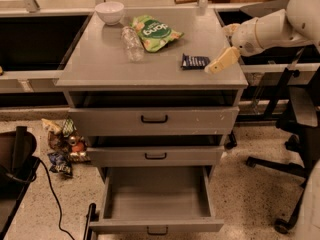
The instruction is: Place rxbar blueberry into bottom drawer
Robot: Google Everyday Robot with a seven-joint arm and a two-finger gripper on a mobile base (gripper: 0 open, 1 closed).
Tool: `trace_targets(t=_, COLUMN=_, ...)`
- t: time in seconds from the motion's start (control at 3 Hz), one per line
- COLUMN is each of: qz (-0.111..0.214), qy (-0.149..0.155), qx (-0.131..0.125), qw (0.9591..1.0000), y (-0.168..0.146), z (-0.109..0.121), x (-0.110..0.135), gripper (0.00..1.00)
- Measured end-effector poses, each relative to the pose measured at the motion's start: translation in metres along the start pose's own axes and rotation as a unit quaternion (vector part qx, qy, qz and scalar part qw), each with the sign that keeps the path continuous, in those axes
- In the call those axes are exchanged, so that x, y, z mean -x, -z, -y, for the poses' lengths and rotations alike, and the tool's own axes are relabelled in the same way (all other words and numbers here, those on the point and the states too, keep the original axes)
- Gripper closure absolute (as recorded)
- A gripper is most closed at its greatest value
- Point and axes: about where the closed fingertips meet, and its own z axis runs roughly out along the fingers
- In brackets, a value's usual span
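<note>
A grey metal cabinet point(150, 121) fills the middle of the view, its flat tabletop point(95, 64) carrying several small things. The bottom drawer point(125, 227), the deepest of three, stands pulled well out toward the camera, its inside open to view and a small dark handle on its front. The two shallower drawers point(200, 120) above it sit slightly out from the frame.

A white robot arm point(272, 29) reaches in from the right, above the tabletop's right edge. A dark office chair point(300, 129) stands on the floor to the right of the cabinet.

On the tabletop a green snack bag point(155, 33) lies toward the back, a clear plastic bottle point(132, 43) on its side just left of it, and a white bowl point(109, 11) at the back left corner.

The claw point(223, 60), tan and angled down to the left, is at the tabletop's right front. It is fully open; it has hold of nothing. The rxbar blueberry point(195, 61) lies flat on the tabletop just left of the claw.
</note>
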Motion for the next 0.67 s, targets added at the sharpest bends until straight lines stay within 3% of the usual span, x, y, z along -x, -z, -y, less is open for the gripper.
trace_targets(t=0.67, qz=0.032, qy=-0.042, qx=0.022, qw=0.9984, y=-0.047, z=0.018, x=-0.014, gripper=0.00)
